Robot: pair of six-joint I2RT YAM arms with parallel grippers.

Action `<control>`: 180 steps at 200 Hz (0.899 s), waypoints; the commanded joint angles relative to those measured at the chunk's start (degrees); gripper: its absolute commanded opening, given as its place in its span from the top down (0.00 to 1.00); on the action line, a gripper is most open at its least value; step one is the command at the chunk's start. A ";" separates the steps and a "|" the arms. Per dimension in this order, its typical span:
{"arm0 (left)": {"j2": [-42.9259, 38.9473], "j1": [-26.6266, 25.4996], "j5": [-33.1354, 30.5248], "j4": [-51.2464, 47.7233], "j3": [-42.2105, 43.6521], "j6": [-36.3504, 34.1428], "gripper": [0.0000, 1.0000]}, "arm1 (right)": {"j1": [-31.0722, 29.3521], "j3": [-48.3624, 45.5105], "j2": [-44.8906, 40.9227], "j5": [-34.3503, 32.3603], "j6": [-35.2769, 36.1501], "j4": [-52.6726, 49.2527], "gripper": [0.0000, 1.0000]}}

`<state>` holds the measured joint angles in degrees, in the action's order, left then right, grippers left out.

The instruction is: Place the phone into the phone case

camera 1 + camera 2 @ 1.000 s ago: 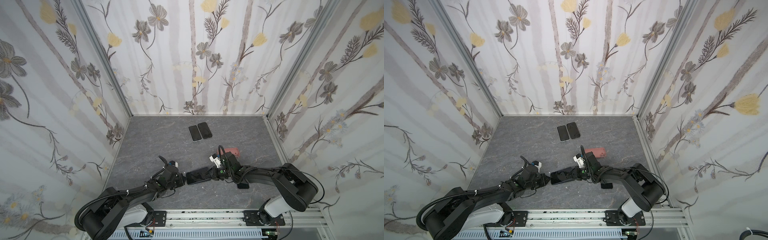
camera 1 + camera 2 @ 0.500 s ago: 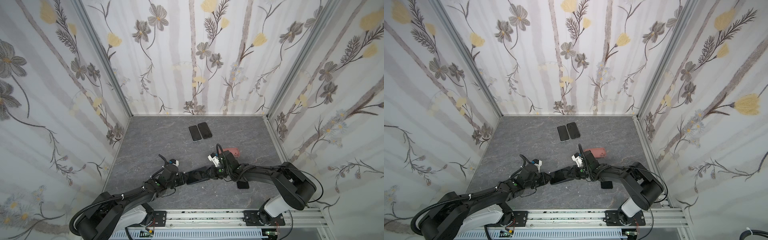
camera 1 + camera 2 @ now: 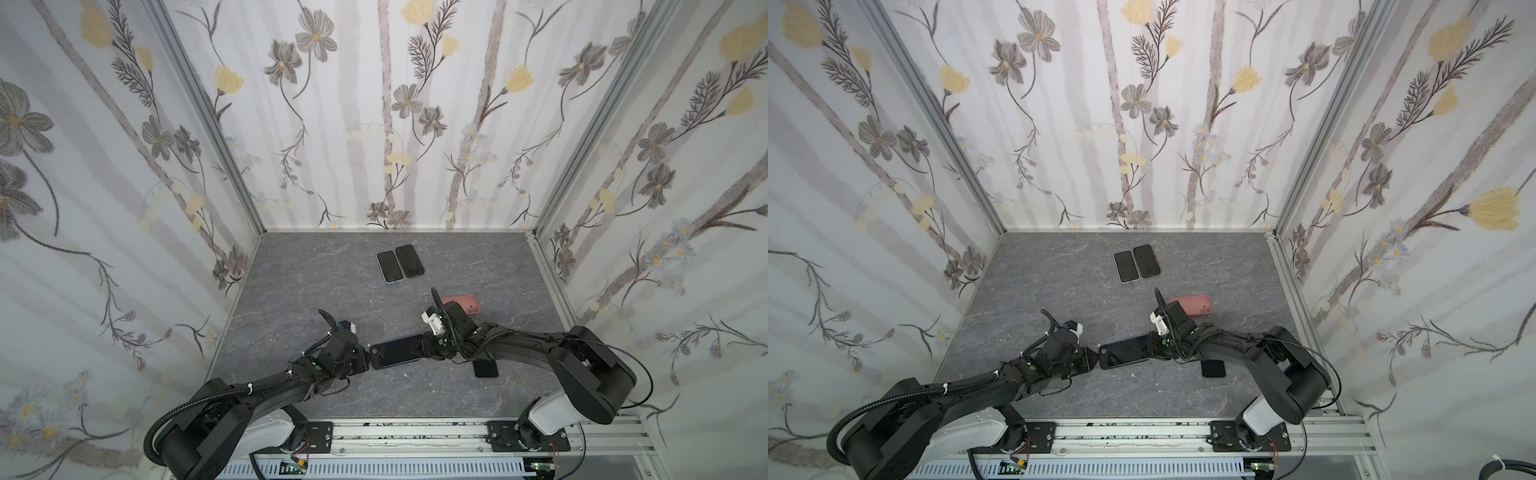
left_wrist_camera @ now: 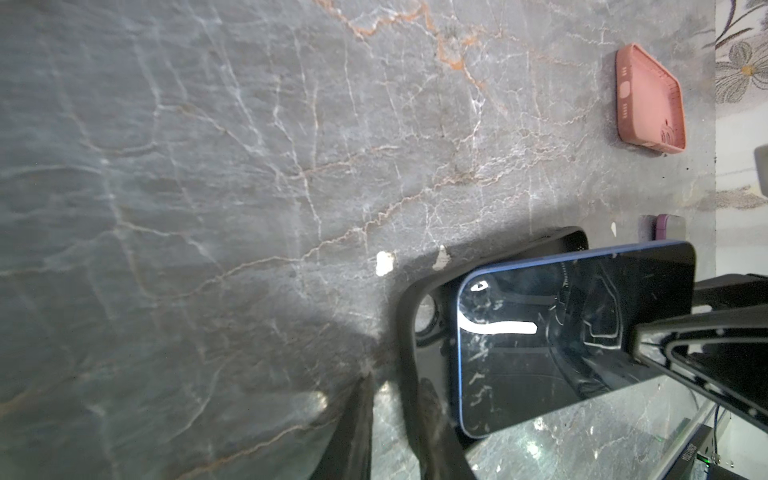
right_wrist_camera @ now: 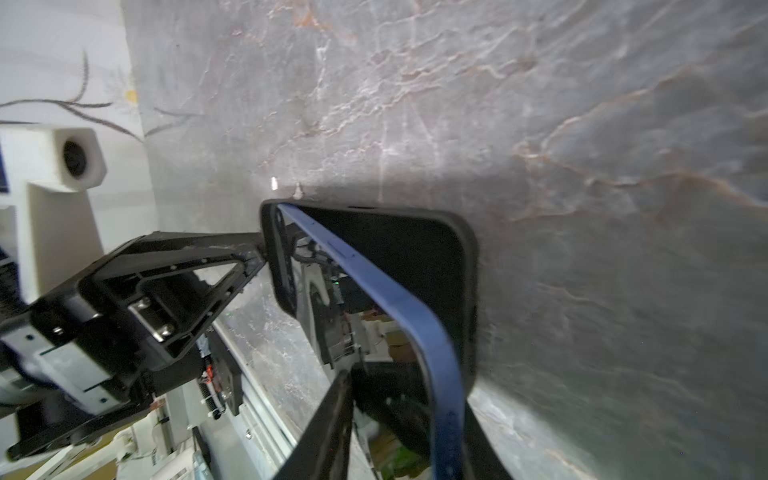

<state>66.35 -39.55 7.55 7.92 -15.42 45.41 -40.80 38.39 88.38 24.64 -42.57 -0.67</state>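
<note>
Because the phone point(image 4: 582, 332), at the counter's point(image 3: 332, 282) front, sits only partly in the black phone case point(image 4: 409, 332), one blue edge raised above the rim, we judge the step is seating it: press the raised end flat while the case is braced. The left tool point(image 3: 365, 358) pinches the case's camera end, jaws narrow; the right tool point(image 3: 419, 348) straddles the phone's other end, its grip we cannot tell. Only wrist views show the tilt; both top views show one dark slab.

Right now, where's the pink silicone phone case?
In both top views the pink silicone phone case lies on the grey marbled table, right of centre, behind the right claw and nearer than the two dark phones.
</note>
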 commanded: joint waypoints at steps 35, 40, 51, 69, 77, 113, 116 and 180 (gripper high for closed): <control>-0.35 -0.17 0.28 0.77 -0.21 -0.14 0.80 | -0.35 2.06 -1.37 -8.00 2.50 -8.80 0.58; -0.34 -0.18 0.30 0.93 -0.22 -0.14 0.80 | -0.35 2.26 -1.22 -8.11 2.72 -8.78 0.58; -0.21 -0.18 0.28 1.18 -0.22 -0.19 0.80 | -0.34 2.67 -0.60 -8.03 3.23 -8.65 0.58; 0.01 -0.18 0.42 1.39 -0.30 -0.32 0.80 | -0.34 3.98 1.08 -7.63 4.13 -8.98 0.58; 0.10 -0.18 0.63 1.52 -0.37 -0.26 0.80 | -0.38 4.32 1.80 -7.49 4.40 -9.02 0.58; 0.01 -0.26 1.15 2.09 -0.27 -0.14 0.80 | -0.50 6.53 4.15 -5.57 4.65 -7.85 0.65; 0.01 -0.26 1.22 2.17 -0.25 -0.14 0.80 | -0.56 6.66 4.41 -5.37 4.73 -7.85 0.65; 0.88 -0.39 1.94 4.73 1.06 0.32 0.80 | -2.71 8.97 6.48 -4.60 5.60 -8.78 0.70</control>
<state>66.81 -39.92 9.08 10.44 -14.74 45.25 -42.81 46.41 94.17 18.98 -37.80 -9.17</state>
